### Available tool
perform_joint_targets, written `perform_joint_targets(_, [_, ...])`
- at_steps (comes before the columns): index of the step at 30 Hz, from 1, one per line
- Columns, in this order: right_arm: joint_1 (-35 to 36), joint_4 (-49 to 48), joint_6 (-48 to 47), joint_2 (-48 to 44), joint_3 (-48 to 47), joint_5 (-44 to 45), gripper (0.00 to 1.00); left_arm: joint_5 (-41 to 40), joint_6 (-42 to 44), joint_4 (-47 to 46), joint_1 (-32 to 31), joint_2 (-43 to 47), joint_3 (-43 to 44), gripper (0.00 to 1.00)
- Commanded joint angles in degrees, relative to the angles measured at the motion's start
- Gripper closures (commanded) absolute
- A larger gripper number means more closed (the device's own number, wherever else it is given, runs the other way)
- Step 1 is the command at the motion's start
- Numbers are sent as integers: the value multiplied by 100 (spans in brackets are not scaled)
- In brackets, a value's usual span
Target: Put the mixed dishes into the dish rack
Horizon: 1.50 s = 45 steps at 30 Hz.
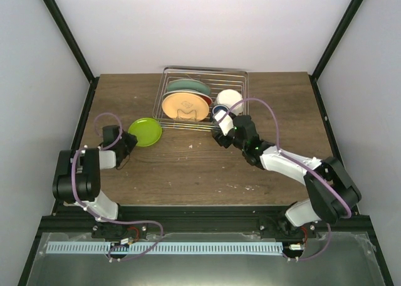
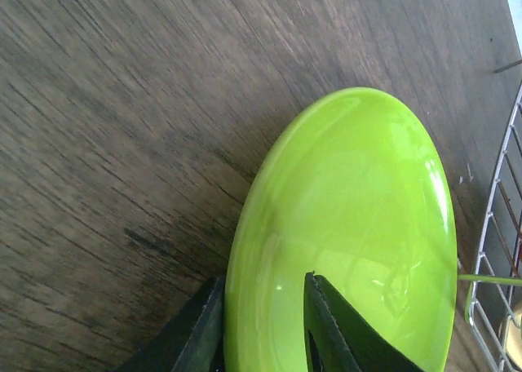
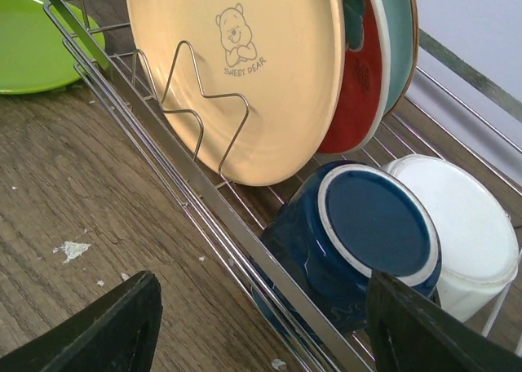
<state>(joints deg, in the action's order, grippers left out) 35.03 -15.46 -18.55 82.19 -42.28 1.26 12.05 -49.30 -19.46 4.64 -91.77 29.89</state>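
The pale-green plate (image 1: 145,132) lies on the table left of the dish rack (image 1: 207,69). My left gripper (image 1: 128,142) is closing on its near rim, one finger above and one below in the left wrist view (image 2: 265,286). The plate fills part of that view (image 2: 351,225). My right gripper (image 1: 220,132) is open and empty, just in front of the rack's front rail (image 3: 204,201). In the rack stand the yellow plate (image 3: 245,70), the red-rimmed plate (image 3: 359,86) and the teal plate (image 3: 400,37). The dark blue mug (image 3: 367,233) and the white dish (image 3: 457,225) lie beside them.
The rack's left wire wall (image 2: 489,250) is close to the far edge of the green plate. White crumbs (image 3: 72,250) lie on the wooden table in front of the rack. White walls with black posts surround the table.
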Motion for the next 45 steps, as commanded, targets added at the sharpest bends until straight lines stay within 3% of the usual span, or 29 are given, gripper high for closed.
perform_joint_targets(1, [39, 28, -1, 57, -226, -98, 31, 303, -129, 57, -50, -116, -247, 74])
perform_joint_targets(9, [38, 84, 50, 74, -235, -69, 31, 395, -344, -258, -25, 196, -544, 100])
perform_joint_targets(15, [40, 104, 142, 34, -213, -4, 31, 113, -397, 270, 73, 1046, -742, 100])
perform_joint_targets(23, [31, 224, 483, 105, -294, -200, 36, -423, -57, 1704, 138, 3111, -1044, 100])
perform_joint_targets(31, [-147, 1052, 1428, 417, -1031, -1628, 28, -4, 39, 2764, 127, 4841, -1538, 100])
perform_joint_targets(37, [-215, 1211, 1993, 402, -1393, -2701, 20, 99, 393, 3604, 86, 5929, -1441, 100])
perform_joint_targets(40, [-210, 1557, 2080, 592, -1745, -3510, 18, 225, 676, 3782, -83, 6068, -1217, 100])
perform_joint_targets(45, [-200, 2094, 2248, 1032, -2177, -4539, 18, 107, 989, 3679, -874, 5749, -887, 100])
